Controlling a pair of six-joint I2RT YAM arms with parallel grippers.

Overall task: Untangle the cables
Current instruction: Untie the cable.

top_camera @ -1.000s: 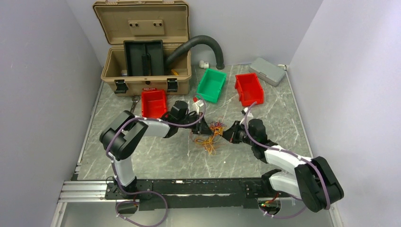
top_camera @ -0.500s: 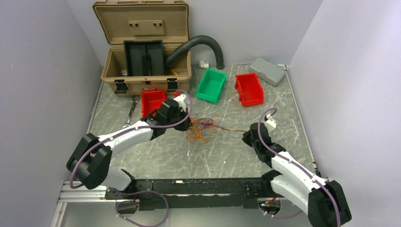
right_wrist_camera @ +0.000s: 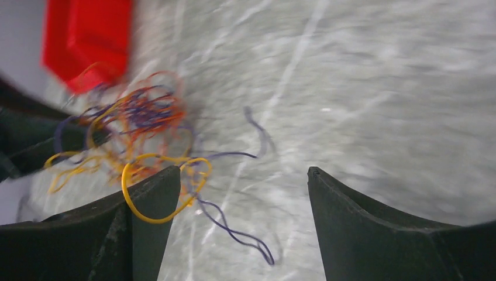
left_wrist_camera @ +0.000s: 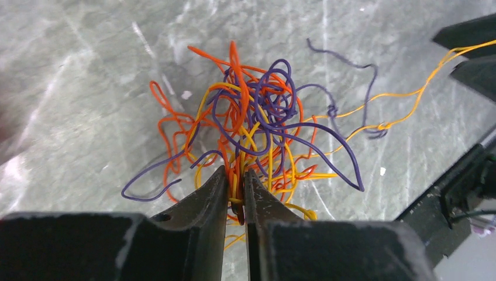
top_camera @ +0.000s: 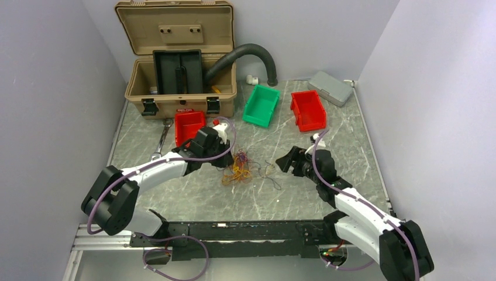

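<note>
The cables (top_camera: 237,170) are a loose knot of thin orange, yellow and purple wires lying on the marble table, left of centre. My left gripper (top_camera: 230,159) sits at the knot's left edge. In the left wrist view its jaws (left_wrist_camera: 236,175) stand almost together with orange and yellow strands of the cables (left_wrist_camera: 257,117) pinched between them. My right gripper (top_camera: 285,161) hovers to the right of the knot, open wide (right_wrist_camera: 243,172). A yellow loop (right_wrist_camera: 131,199) lies draped over its left finger, and a purple strand (right_wrist_camera: 234,231) trails on the table between the fingers.
An open tan toolbox (top_camera: 175,58) and a black hose (top_camera: 245,55) stand at the back. A red bin (top_camera: 190,126) is just behind my left arm. A green bin (top_camera: 261,104), a second red bin (top_camera: 308,109) and a grey box (top_camera: 331,88) lie back right. A wrench (top_camera: 161,140) lies on the left.
The arms pulled apart and stretched a strand. Since then the right gripper has opened, let the strand go and swung back toward the knot. The knot has settled slightly nearer.
</note>
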